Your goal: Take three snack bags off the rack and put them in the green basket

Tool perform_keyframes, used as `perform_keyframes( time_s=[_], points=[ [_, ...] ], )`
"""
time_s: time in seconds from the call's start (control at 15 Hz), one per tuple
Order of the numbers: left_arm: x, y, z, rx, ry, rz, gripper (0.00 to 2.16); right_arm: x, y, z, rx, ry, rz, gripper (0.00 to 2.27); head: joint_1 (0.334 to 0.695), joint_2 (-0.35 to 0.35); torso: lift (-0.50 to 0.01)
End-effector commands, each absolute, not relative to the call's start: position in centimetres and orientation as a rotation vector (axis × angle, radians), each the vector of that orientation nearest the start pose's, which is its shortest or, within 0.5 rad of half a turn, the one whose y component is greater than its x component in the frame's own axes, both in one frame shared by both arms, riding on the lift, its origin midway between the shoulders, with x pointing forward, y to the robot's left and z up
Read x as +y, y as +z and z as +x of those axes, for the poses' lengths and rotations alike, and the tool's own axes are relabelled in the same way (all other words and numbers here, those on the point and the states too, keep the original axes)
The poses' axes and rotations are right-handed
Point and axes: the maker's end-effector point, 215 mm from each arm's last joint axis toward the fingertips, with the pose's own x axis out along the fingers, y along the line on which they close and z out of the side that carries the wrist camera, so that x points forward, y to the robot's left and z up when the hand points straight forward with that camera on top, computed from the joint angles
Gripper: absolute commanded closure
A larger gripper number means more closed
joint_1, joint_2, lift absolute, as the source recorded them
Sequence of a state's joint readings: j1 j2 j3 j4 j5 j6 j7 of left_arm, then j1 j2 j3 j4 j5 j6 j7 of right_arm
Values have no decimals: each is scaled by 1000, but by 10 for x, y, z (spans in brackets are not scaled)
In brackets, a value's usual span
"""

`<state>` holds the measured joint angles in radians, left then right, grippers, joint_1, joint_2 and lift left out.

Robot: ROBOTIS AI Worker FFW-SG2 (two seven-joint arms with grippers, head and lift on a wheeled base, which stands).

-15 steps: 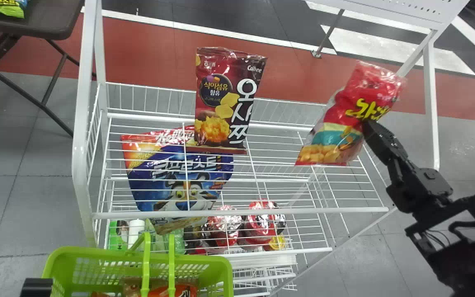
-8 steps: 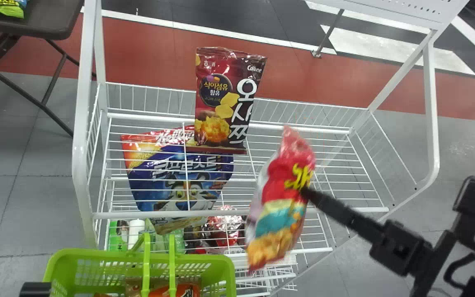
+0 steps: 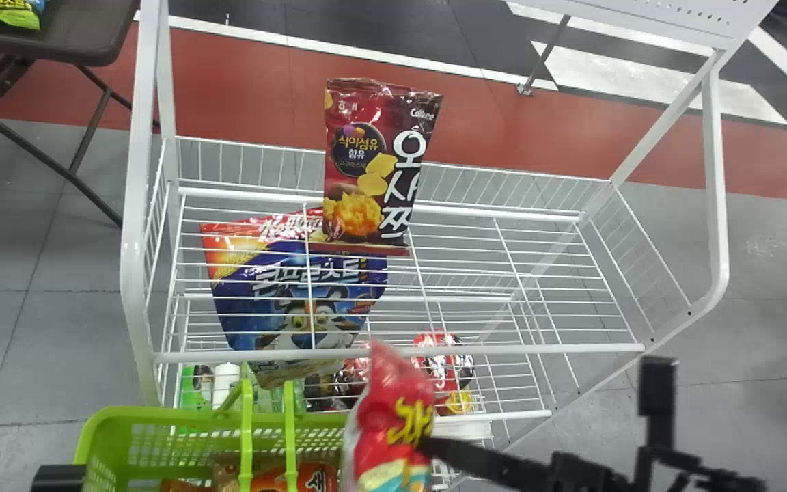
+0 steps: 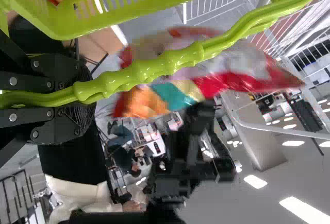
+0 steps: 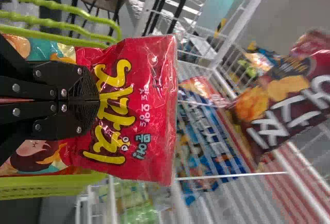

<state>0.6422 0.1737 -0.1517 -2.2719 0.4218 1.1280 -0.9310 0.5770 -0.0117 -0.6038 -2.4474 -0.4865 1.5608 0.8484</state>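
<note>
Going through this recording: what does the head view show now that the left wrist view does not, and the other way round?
Head view only: the upright dark red and brown snack bag on the white wire rack, the blue cereal bag behind its wires, and the dark folding table.

Left wrist view only: the grip of the left end effector on the basket's knobbly green plastic handles, and bright white ceiling lights.

Both: the green plastic basket, the rack, and the red snack bag held by the right end effector.

Red snack bag (image 3: 388, 410) aloft, roughly upright, near the green basket (image 3: 161, 415).
</note>
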Motion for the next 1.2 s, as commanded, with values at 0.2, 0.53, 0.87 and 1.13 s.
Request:
perform_keyframes(
  time_s=[0.2, 0.53, 0.87, 1.13],
  points=[
    [-32, -402, 143, 955, -1246, -733, 1700, -166, -459, 215, 1054, 605, 792, 2189, 695, -350, -24],
    [-34, -403, 142, 959, -1248, -728, 1700, -136, -469, 204, 1098, 703, 772, 2189, 695, -350, -24],
    [-32, -405, 144, 957, -1243, -725, 1700, -156, -473, 227, 1030, 662, 677, -2, 695, -350, -24],
    [-33, -404, 145, 955, -1244, -722, 1700, -193, -459, 254, 917, 579, 631, 49, 695, -350, -24]
  ],
)
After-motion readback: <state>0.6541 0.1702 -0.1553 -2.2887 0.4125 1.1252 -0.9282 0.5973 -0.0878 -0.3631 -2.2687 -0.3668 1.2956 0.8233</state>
